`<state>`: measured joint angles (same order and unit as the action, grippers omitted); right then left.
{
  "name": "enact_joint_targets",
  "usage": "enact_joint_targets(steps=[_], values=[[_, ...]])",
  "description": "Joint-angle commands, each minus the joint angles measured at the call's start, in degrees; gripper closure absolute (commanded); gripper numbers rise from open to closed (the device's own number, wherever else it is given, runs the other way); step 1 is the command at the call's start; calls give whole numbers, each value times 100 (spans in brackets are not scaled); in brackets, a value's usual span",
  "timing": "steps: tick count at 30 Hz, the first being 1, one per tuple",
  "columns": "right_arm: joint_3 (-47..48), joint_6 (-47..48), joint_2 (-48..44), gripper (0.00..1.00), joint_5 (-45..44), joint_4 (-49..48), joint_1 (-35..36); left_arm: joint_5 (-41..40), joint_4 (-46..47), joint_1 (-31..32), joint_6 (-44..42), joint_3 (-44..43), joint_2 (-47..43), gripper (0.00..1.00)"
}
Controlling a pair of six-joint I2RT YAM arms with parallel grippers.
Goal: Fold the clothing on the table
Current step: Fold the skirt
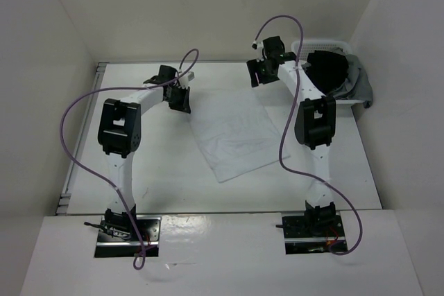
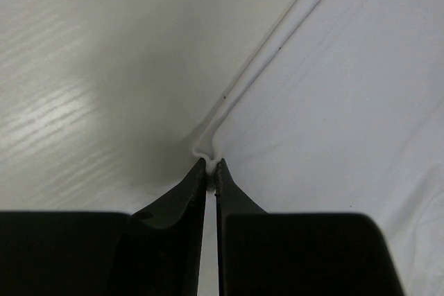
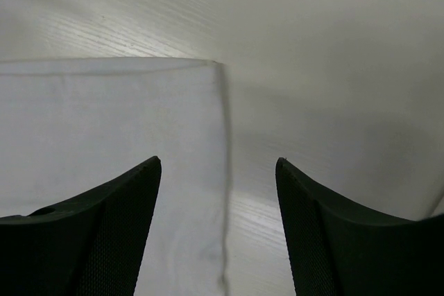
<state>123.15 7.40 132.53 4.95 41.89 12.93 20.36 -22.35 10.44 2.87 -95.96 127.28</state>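
My left gripper (image 2: pixel 211 167) is pinched tight on a puckered edge of the clothing (image 2: pixel 333 102). The right gripper (image 3: pixel 218 166) gapes astride another edge near a corner, holding nothing. Overhead, both grippers' tips are hard to make out, and the clothing lies mid-frame on the table (image 1: pixel 159 185).

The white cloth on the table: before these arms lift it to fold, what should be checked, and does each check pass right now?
1. Left gripper shut on the clothing: ok, a small pucker of its edge is pinched at the tips.
2. Right gripper gripping its side: not ok, the jaws stand open with the cloth's edge running between them.
3. Both grippers at the cloth's far end: ok in the top view.
4. Clothing lying flat on the table: ok, only lightly wrinkled.
5. Basket apart from the cloth: ok.
6. Whether the left pinch holds enough fabric to lift: cannot tell.
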Motion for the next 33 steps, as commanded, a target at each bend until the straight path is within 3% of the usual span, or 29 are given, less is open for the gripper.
enact_joint_targets(steps=[1,3,22,27,30,33], values=[[376,42,158,29,287,47,-18,-94,-16,142,-235,419,-380,87],[560,42,264,33,357,108,-71,-242,-15,212,-348,473,-459,86],[1404,262,1363,33,481,592,-71,-559,-68,433,-507,316,-468,85],[1939,262,1732,36,481,829,-71,-559,-129,433,-560,254,-406,85],[2729,262,2100,37,533,1137,-71,-559,-129,433,-560,254,-406,85],[2732,262,2162,37,533,1137,-10,-559,-129,433,-560,254,-406,85]])
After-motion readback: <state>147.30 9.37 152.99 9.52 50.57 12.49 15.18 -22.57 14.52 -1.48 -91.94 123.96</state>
